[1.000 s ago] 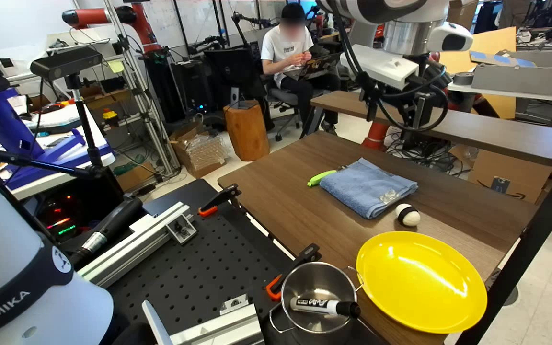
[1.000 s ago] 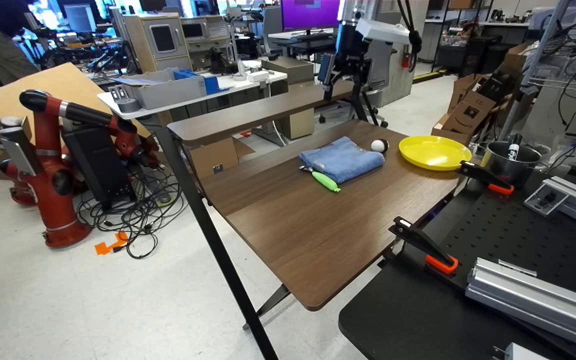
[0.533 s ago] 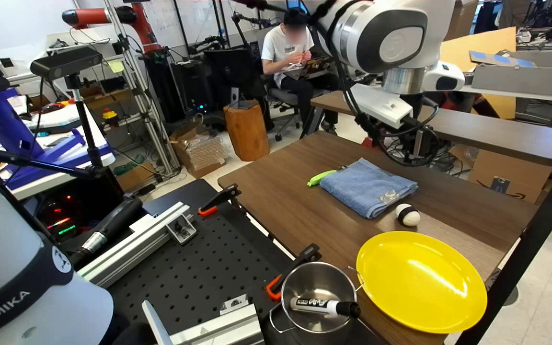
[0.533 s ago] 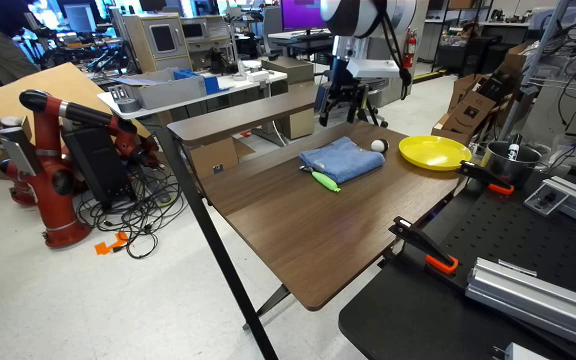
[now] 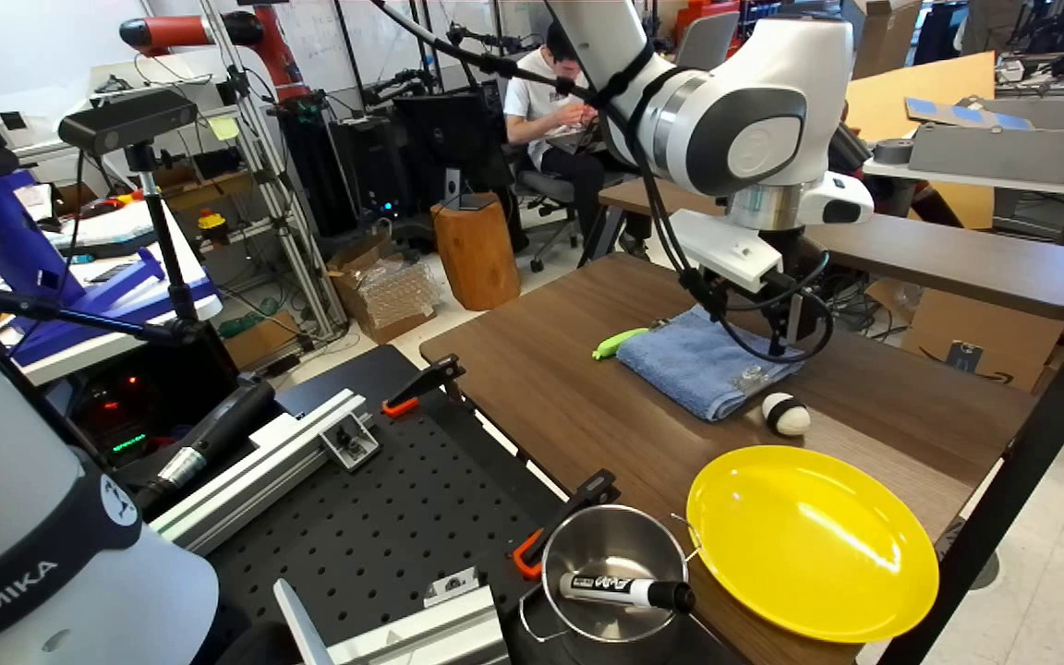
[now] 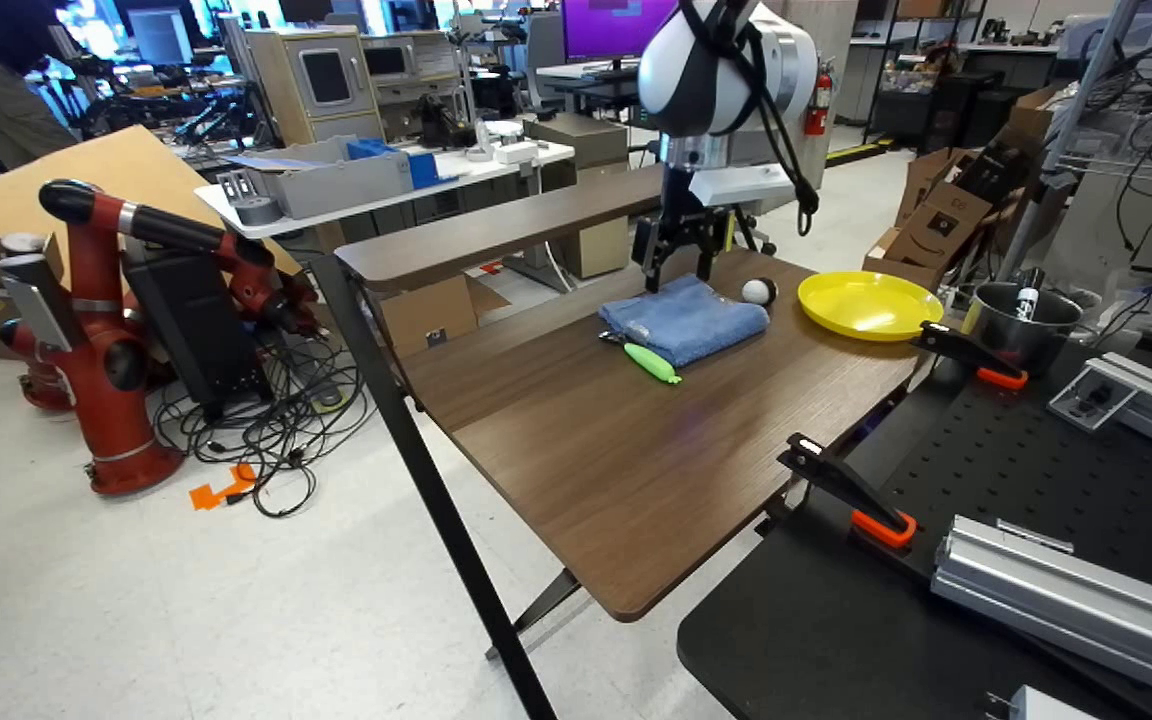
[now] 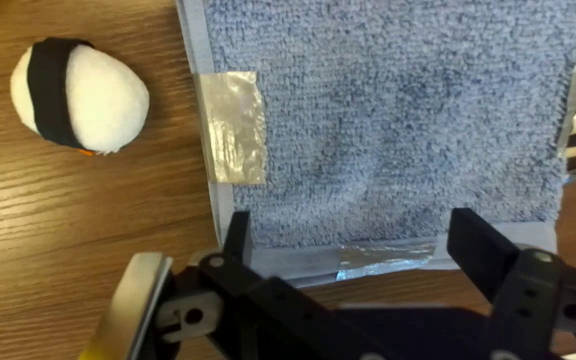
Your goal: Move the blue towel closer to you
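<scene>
Gripper (image 7: 350, 225) has come down over the far edge of the towel (image 7: 393, 125), jaws spread, holding nothing. The towel lies on the table (image 6: 636, 470); best press lightly, bunch that edge, then drag.

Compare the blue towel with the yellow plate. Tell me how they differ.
The blue towel is roughly square; the yellow plate is rounded. The blue towel is folded, fuzzy cloth; the yellow plate is smooth and glossy. The open gripper is at the blue towel's edge, away from the yellow plate. Both lie on the brown table.
</scene>
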Available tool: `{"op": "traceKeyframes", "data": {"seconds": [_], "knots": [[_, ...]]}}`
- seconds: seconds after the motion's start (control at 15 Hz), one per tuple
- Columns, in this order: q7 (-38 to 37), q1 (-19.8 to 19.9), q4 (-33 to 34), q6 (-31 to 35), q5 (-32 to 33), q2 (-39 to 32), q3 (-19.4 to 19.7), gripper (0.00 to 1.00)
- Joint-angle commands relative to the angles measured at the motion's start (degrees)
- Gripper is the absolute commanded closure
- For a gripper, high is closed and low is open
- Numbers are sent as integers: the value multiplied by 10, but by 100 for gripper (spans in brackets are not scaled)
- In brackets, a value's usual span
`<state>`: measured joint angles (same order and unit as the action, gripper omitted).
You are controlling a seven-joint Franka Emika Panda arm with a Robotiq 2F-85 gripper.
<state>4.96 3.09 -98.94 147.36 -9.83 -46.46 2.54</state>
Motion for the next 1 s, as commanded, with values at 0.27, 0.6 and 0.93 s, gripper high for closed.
{"op": "traceKeyframes", "data": {"seconds": [0.27, 0.6, 0.93], "knots": [[-47, -17, 20, 18, 58, -46, 8, 0], [-66, -35, 13, 22, 92, -56, 22, 0], [-77, -59, -7, 42, 126, -72, 39, 0]]}}
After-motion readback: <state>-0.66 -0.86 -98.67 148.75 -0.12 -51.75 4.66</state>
